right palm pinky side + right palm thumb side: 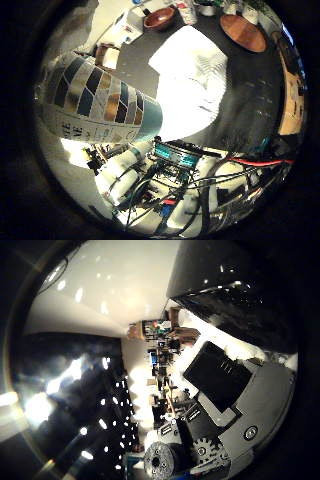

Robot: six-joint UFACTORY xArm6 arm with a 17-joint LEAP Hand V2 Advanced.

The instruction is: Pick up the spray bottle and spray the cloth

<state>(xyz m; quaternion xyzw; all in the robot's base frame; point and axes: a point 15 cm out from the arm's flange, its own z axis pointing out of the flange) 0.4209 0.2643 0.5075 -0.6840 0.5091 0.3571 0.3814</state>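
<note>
White cloth (187, 85) lies flat on your dark counter (250, 95); patterned teal-and-gold spray bottle (97, 102) sits close against the palm. Hand (220, 415) grip: cannot tell.

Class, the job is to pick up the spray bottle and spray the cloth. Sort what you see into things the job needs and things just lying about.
Needed for the job:
spray bottle
white cloth
hand

Just lying about:
wooden bowl
round wooden board
</note>
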